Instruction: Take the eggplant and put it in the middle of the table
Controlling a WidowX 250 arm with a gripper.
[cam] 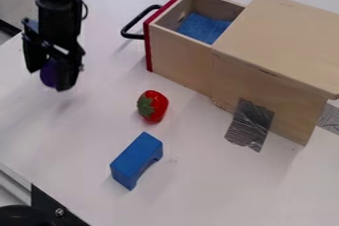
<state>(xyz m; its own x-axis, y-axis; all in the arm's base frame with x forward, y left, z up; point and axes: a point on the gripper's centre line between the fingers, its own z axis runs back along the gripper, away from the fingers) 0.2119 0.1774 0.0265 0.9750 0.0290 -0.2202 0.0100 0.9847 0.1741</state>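
One eggplant (49, 72) is up off the white table (198, 190), over its far left part, pinched in the jaws of the black gripper (47, 78). From here I see a rounded purple bit facing down; the fingers hide the rest, so I can't tell how its long axis lies.

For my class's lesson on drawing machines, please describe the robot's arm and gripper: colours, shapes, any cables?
The arm is black and built of blocky segments, with a thin dark cable bowing out at one side. The gripper is black too, with two chunky fingers.
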